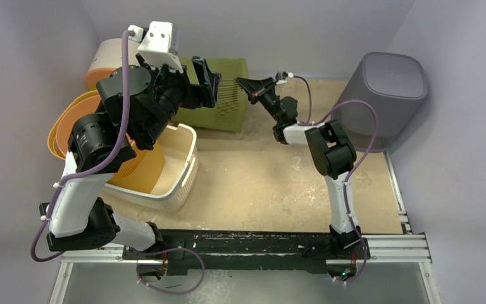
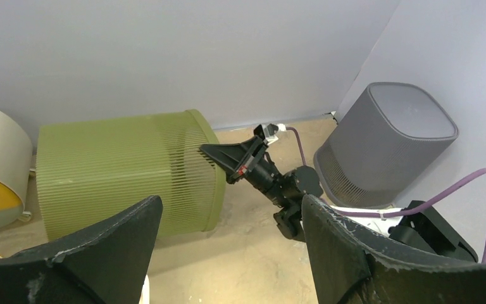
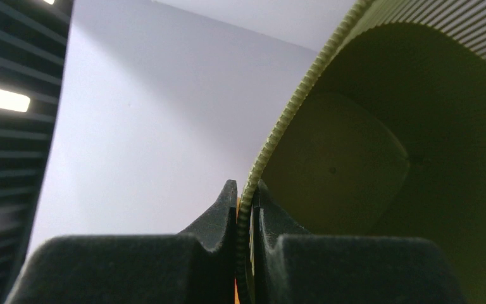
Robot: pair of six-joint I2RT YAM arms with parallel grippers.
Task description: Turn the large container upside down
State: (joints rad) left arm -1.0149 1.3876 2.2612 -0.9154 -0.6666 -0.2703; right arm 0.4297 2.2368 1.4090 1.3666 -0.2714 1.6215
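Note:
The large container (image 1: 228, 104) is a green ribbed bin lying on its side at the back of the table, with its open mouth facing right. My right gripper (image 1: 242, 82) is shut on the upper part of its rim. The right wrist view shows the ribbed rim (image 3: 272, 142) pinched between the two fingers of that gripper (image 3: 245, 190), and the bin's dark inside (image 3: 380, 164) beyond. My left gripper (image 1: 205, 79) hangs open above the bin's left part, touching nothing. In the left wrist view the bin (image 2: 120, 171) lies beyond the wide-apart left gripper (image 2: 231, 202), and the right gripper (image 2: 210, 152) holds its rim.
A grey bin (image 1: 389, 88) stands upside down in the back right corner. A white basket (image 1: 180, 168) holding orange-yellow bowls (image 1: 69, 120) sits at the left under my left arm. A cream and orange container (image 1: 104, 57) is at the back left. Walls close the back and sides.

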